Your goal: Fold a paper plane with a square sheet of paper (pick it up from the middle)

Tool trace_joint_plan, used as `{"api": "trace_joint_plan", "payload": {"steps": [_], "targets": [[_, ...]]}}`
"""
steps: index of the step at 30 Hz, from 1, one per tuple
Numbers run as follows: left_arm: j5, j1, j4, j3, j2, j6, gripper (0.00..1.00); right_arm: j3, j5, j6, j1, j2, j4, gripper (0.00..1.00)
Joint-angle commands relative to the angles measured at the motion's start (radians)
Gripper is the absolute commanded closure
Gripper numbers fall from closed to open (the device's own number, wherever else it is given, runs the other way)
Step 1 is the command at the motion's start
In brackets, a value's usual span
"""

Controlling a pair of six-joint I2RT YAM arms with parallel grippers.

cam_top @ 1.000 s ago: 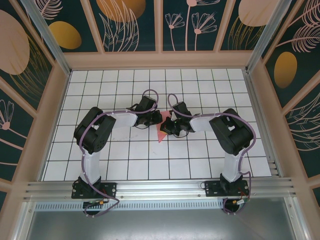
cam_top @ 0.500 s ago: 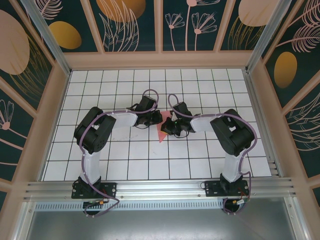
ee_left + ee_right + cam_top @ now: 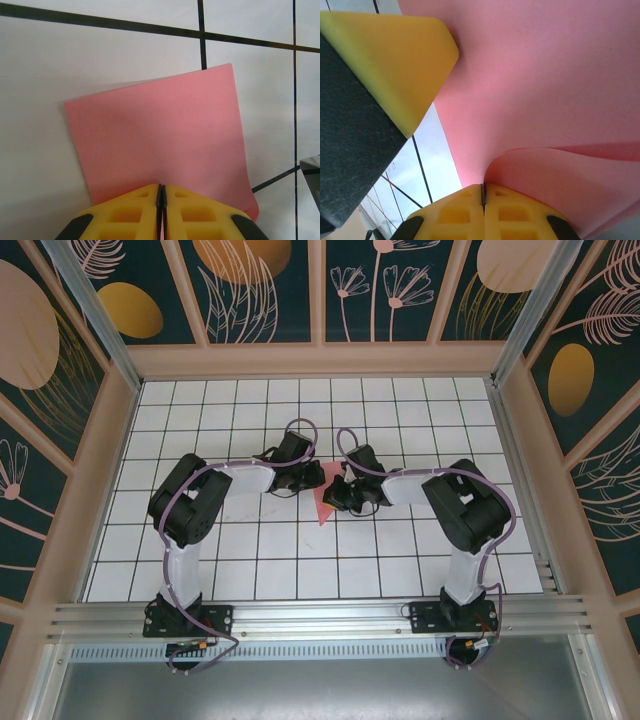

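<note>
While both arms reach toward the middle of the white gridded tabletop [image 3: 240, 545], the left claw [image 3: 303, 480] and the right claw [image 3: 337, 496] meet nose to nose over a salmon-pink sheet of paper [image 3: 324, 509]. From above and behind the arms, the sheet shows as a small pink wedge between the two claws, its sharp tip pointing toward the arms' bases.

Seen from the left wrist, the sheet of paper [image 3: 160, 135] lies spread out ahead of the left claw [image 3: 161, 189] as a slightly tilted four-sided shape above the black grid lines. Its near edge runs in between the yellow fingertips [image 3: 132, 207], which are pressed together on it with only a hairline seam showing.

Seen from the right wrist, the right claw [image 3: 482, 189] is likewise pinched tight, its jaws together on the sheet of paper [image 3: 545, 75]. There the sheet rises broad and pink above the fingertips [image 3: 512, 207], and a lower layer curls over in a soft fold just beside them. A second yellow pad [image 3: 390, 60] on a black body sits at the upper left, close against the paper's edge.
</note>
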Motion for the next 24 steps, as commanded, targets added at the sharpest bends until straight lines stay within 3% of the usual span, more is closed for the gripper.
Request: {"api": "trace_joint_plan", "payload": {"steps": [1,13,20,24], "targets": [[-0.004,-0.006,-0.069,0.020,0.006,0.009,0.84,0.008,0.034,-0.023,-0.004,0.040,-0.087,0.89],[-0.134,0.033,-0.120,-0.034,-0.145,-0.095,0.71,0.003,0.033,-0.019,-0.004,0.049,-0.098,0.64],[-0.132,0.040,-0.106,-0.083,-0.199,-0.115,0.70,-0.002,0.031,-0.018,-0.005,0.048,-0.089,0.63],[-0.088,0.040,-0.077,-0.106,-0.212,-0.114,0.74,-0.008,0.037,-0.017,-0.008,0.047,-0.092,0.71]]}}
